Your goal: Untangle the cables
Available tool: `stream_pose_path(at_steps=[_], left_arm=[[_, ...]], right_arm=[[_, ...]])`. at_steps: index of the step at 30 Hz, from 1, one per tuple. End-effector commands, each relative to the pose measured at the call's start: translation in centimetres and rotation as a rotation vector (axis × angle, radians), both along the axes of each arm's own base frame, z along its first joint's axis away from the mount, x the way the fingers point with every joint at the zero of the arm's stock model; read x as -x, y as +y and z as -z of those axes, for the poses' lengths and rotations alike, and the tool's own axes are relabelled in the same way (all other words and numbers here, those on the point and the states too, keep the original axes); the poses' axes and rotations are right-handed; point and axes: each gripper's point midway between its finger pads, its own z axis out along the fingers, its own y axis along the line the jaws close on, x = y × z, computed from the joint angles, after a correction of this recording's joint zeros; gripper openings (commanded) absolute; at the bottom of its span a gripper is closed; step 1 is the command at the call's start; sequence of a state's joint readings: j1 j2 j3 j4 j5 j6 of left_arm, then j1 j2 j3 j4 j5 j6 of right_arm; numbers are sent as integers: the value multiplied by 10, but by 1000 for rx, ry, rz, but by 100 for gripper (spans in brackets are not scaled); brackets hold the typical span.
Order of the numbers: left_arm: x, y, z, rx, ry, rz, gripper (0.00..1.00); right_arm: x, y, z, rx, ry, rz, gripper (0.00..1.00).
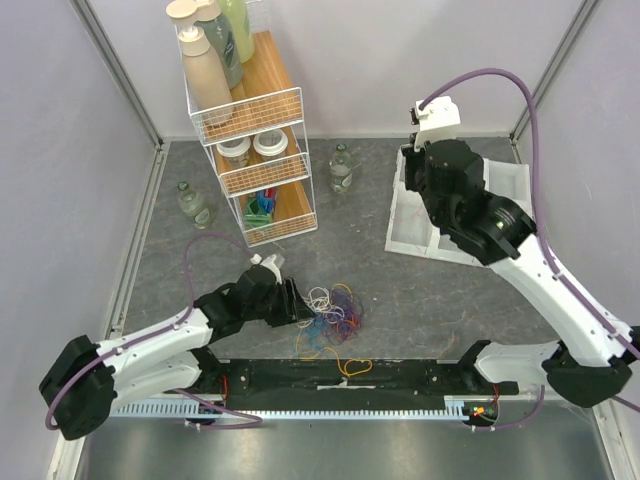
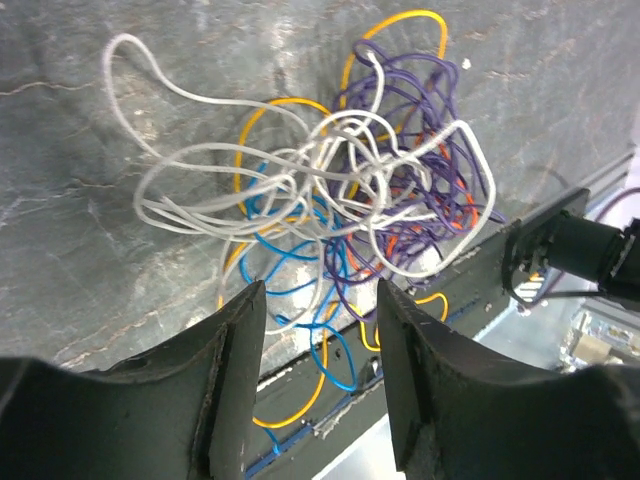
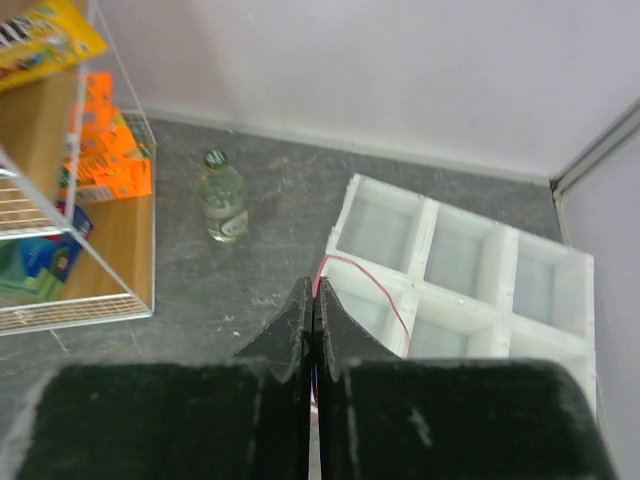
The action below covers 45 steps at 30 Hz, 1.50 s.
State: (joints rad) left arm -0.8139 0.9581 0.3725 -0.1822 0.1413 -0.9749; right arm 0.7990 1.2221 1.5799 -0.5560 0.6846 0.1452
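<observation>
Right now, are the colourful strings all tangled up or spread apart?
Tangled. The cables lie in one heap, with white, purple, blue and yellow loops crossing over each other.

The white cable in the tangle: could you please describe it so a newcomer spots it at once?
On the grey table, just ahead of the left gripper, the cables lie heaped. The white cable loops on top, the only pale one among yellow, blue and purple.

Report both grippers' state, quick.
Left gripper: open, above the cable tangle.
Right gripper: shut on a pink cable.
</observation>
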Motion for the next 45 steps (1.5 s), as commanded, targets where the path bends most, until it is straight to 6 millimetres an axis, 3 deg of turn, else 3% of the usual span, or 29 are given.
stream_pose_path(at_steps=[1, 3, 10, 18, 27, 30, 33, 37, 40, 45], left_arm=[[-1, -12, -37, 88, -87, 72, 56], [2, -11, -46, 117, -108, 81, 57], [4, -8, -65, 127, -154, 104, 59], [2, -13, -91, 143, -242, 171, 60], [8, -20, -102, 143, -270, 277, 61], [13, -20, -107, 141, -258, 298, 61], [16, -17, -120, 151, -256, 301, 61], [22, -11, -135, 192, -282, 279, 61], [24, -7, -140, 221, -286, 248, 62], [34, -3, -148, 291, -258, 209, 62]], right_arm=[[-25, -4, 19, -51, 56, -40, 0], [-33, -8, 17, -58, 59, -34, 0], [-40, -16, -32, -84, -27, -22, 0], [-60, -24, -45, -73, -42, 15, 0], [-82, -18, -85, -97, -95, 16, 0], [-68, -19, -117, -147, -142, -19, 0], [-38, -18, -148, -245, -198, -99, 0], [-1, -11, -167, -346, -252, -235, 0], [-2, -19, -158, -320, -257, -201, 0], [-38, -28, -113, -210, -205, -64, 0]])
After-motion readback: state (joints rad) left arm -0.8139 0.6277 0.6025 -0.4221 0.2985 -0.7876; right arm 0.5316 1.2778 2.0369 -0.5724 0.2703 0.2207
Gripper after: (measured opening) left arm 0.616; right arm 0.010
